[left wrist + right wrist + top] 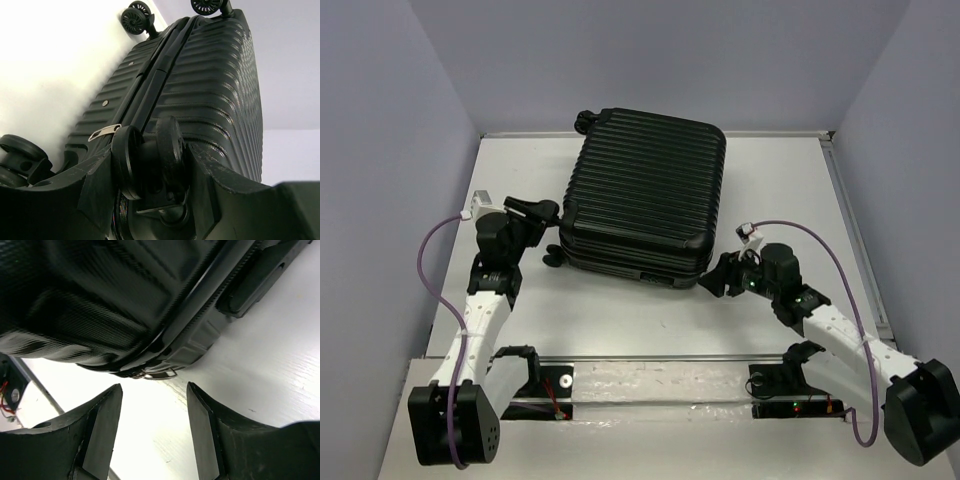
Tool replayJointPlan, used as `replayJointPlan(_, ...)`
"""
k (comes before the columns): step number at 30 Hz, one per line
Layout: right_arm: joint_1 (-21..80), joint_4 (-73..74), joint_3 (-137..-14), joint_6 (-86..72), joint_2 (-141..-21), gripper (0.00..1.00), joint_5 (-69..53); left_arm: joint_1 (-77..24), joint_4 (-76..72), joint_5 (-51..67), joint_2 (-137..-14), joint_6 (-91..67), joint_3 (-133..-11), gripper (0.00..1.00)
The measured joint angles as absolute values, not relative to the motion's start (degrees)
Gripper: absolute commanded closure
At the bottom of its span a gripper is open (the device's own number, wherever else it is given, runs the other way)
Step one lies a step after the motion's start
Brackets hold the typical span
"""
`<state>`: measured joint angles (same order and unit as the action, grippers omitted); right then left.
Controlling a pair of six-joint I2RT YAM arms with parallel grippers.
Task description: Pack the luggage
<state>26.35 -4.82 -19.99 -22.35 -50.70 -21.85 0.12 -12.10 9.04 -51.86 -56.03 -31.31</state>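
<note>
The luggage (645, 190) is a black ribbed hard-shell suitcase. It lies flat and closed in the middle of the white table (620, 310). My left gripper (545, 218) is at its near-left corner, and in the left wrist view the gripper (152, 172) is shut on a caster wheel (167, 150) of the luggage (210, 90). My right gripper (715, 280) is at the near-right corner. In the right wrist view this gripper (152, 430) is open and empty, just short of a metal zipper pull (160, 374) on the luggage's (125, 300) seam.
Another caster (20, 155) rests on the table below my left fingers, and two more (585, 118) are at the far-left corner. A metal rail (650, 358) runs along the near edge. Grey walls enclose the table on three sides.
</note>
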Motion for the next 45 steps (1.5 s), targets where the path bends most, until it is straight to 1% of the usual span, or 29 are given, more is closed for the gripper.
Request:
replayJointPlan(3, 26.35, -5.65, -19.73, -22.06, -51.57, 0.41, -20.47, 0.10, -12.10, 9.39, -53.30, -55.75, -32.23, 0.94)
replayJointPlan(12, 26.35, -11.62, -19.09, -20.71, -56.40, 0.52, -21.15, 0.10, -12.32, 9.80, -53.84, -55.37, -32.45, 0.94)
replayJointPlan(13, 26.46, -12.14, -18.98, -20.62, -56.86, 0.57, -21.50, 0.12, -12.51, 9.85, -53.87, -55.40, -32.38, 0.94)
replayJointPlan(15, 26.87, -13.32, -18.94, -20.29, -57.89, 0.65, -22.35, 0.12, -12.91, 9.89, -53.89, -55.40, -32.16, 0.94)
replayJointPlan(16, 27.38, -13.96, -18.83, -20.34, -58.11, 0.80, -22.50, 0.12, -13.39, 9.91, -53.89, -55.40, -31.92, 0.94)
replayJointPlan(18, 29.04, -15.49, -18.24, -20.10, -57.98, 0.90, -22.44, 0.12, -14.44, 10.00, -53.89, -55.42, -31.29, 0.94)
replayJointPlan(19, 30.00, -15.97, -18.00, -20.36, -57.63, 0.93, -22.24, 0.12, -14.83, 10.07, -53.87, -55.40, -31.09, 0.94)
replayJointPlan(21, 32.69, -15.92, -17.45, -20.47, -55.83, 0.93, -19.73, 0.12, -16.27, 10.07, -53.74, -55.48, -30.26, 0.94)
replayJointPlan(23, 37.47, -14.02, -17.04, -21.58, -53.17, 0.93, -13.85, 0.12, -18.06, 10.02, -53.15, -55.83, -28.95, 0.94)
replayJointPlan(26, 50.09, -9.26, -17.96, -23.81, -50.65, 0.93, -1.72, -0.05, -21.61, 9.17, -50.61, -56.40, -25.36, 0.94)
replayJointPlan(28, 57.52, -6.20, -20.18, -25.26, -52.51, 0.93, 5.98, -1.41, -23.75, 6.66, -48.07, -56.71, -22.63, 0.94)
replayJointPlan(29, 62.00, -2.46, -23.49, -25.80, -55.09, 0.93, 11.64, -2.44, -25.17, 4.05, -46.74, -56.82, -21.17, 0.94)
replayJointPlan(30, 63.61, -0.36, -25.39, -26.33, -56.49, 0.93, 14.15, -2.92, -25.61, 2.07, -46.00, -56.82, -20.58, 0.94)
replayJointPlan(31, 65.41, 2.70, -29.30, -27.18, -60.75, 0.93, 18.13, -3.92, -26.35, -1.54, -44.91, -56.90, -19.44, 0.94)
replayJointPlan(34, 66.08, 5.32, -37.28, -26.39, -69.45, 0.93, 24.97, -7.92, -27.22, -7.84, -41.93, -57.21, -17.23, 0.94)
replayJointPlan(37, 64.01, 6.61, -46.19, -24.58, -78.41, 0.93, 26.61, -12.80, -27.46, -8.93, -38.81, -58.87, -14.96, 0.94)
replayJointPlan(40, 62.70, 7.22, -54.24, -22.41, -85.56, 0.93, 23.88, -16.29, -27.79, -7.57, -36.64, -60.25, -13.65, 0.94)
replayJointPlan(45, 60.47, 6.98, -58.98, -20.25, -89.62, 0.93, 17.17, -20.12, -28.58, -5.85, -34.57, -61.63, -12.21, 0.94)
